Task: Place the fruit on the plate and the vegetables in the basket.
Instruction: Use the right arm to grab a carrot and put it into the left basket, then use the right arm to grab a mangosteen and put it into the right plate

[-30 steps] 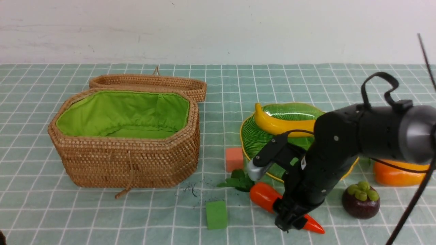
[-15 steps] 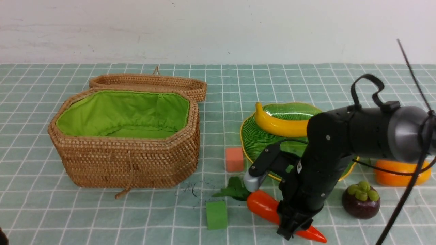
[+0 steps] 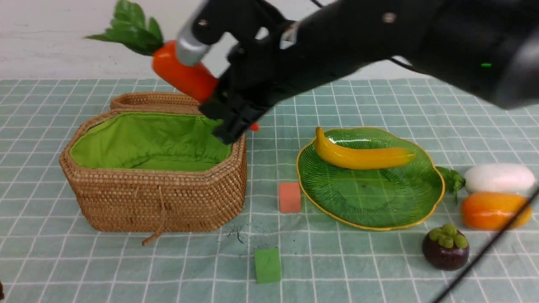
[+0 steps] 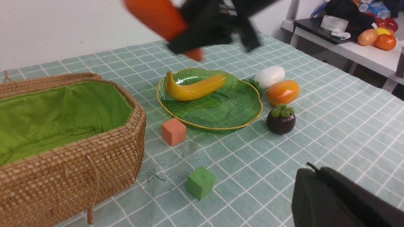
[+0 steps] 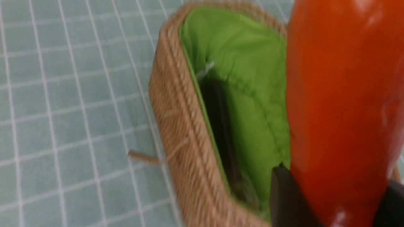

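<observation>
- Orange-red carrot is up in the air, pinched near its pointed end by our right fingers. The leafy top is tilted up and off to our left.
- We've got it above the right end of the basket, clear of the rim and not inside.
- From the right wrist view we're looking down past the carrot into the bright green lining. There's a dark shape low in there, too blurry for us to name.
- Basket's open, with the lid flipped back and lying behind it, and the cord dangling down the front wall.
- To the right of the basket sits the green leaf plate, and the banana lies across its far half.
- Off the plate's right side, on the bench, we see three more. The radish is furthest back, with its leaves just beside the plate rim. The mango is right in front of it, and the mangosteen is closest to us.
- An orange cube sits between basket and plate, just beside the plate's left edge. A green cube is nearer us, on its own.
- Our left fingers are pressed together, with nothing in them that we can see. They're just a dark lump in the left wrist view, well apart from the fruit.
</observation>
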